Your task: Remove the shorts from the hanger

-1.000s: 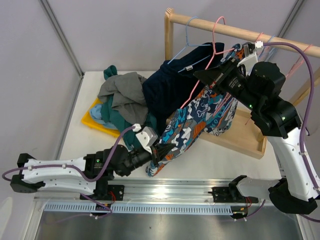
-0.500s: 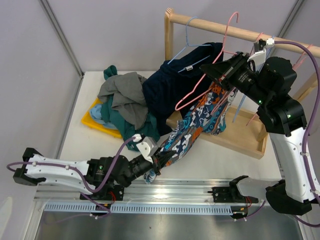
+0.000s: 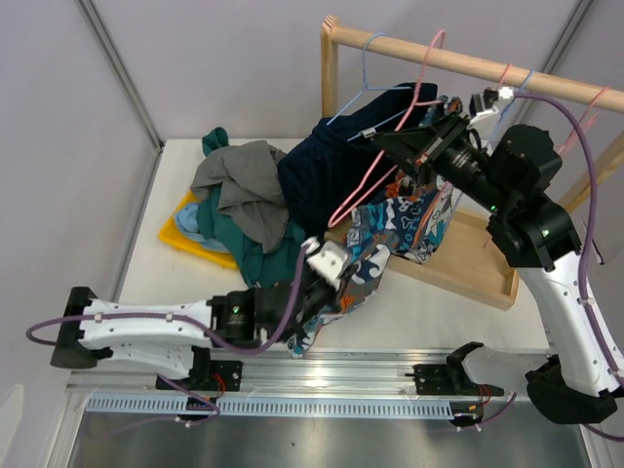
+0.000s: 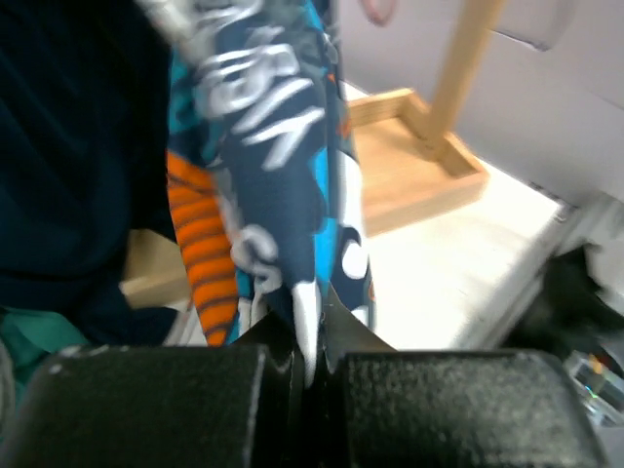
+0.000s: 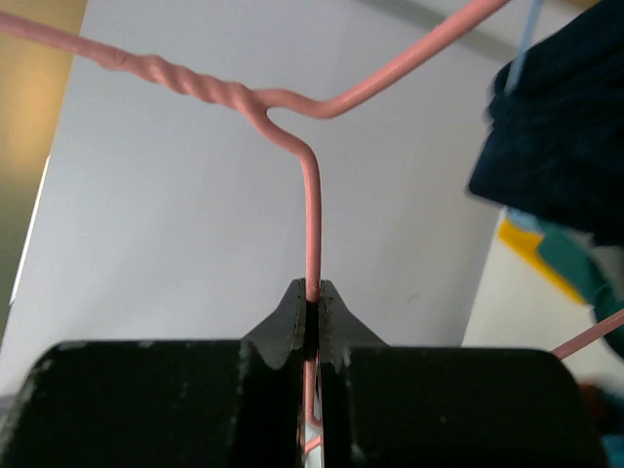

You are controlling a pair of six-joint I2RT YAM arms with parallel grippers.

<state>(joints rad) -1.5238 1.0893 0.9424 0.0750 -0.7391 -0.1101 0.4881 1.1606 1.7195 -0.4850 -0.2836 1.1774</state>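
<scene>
Pinching a fold of the patterned shorts [image 4: 283, 175] with the left gripper [image 4: 310, 336], pressed nearly together with only cloth in the gap. Clamped on the pink hanger [image 5: 312, 195] with the right gripper [image 5: 310, 297], squeezed tight on the straight wire just below the twisted neck. From the top view: left gripper [image 3: 314, 295] low near the front of the table [image 3: 156, 283], gripping the lower end of the patterned shorts [image 3: 390, 229]. Cloth pulled in a slanted band from there up and right toward the pink hanger [image 3: 375, 180]. Upper part of the shorts bunched against the hanger's lower wires, not clear whether clipped on or only draped. Right gripper [image 3: 390, 146] raised under the wooden rail [image 3: 458, 63], holding the hanger tilted. Hook end up near the rail, cannot tell whether resting on it. Just left of the patterned pair: navy shorts [image 3: 327, 175] in a dark mass below the blue hanger [image 3: 366, 73], hooked over the rail. Same navy cloth filling the left side of the left wrist view [image 4: 68, 146] and the upper right corner of the right wrist view [image 5: 575, 127]. Below the hanging pairs: wooden base [image 3: 478, 263] of the rack, flat on the table. Further left, well apart from both grippers: a heap with grey shorts [image 3: 239, 185] on top, teal shorts [image 3: 258, 249] underneath, light blue shorts [image 3: 190, 222] peeking out at the left edge, all on a yellow sheet [image 3: 180, 242].
</scene>
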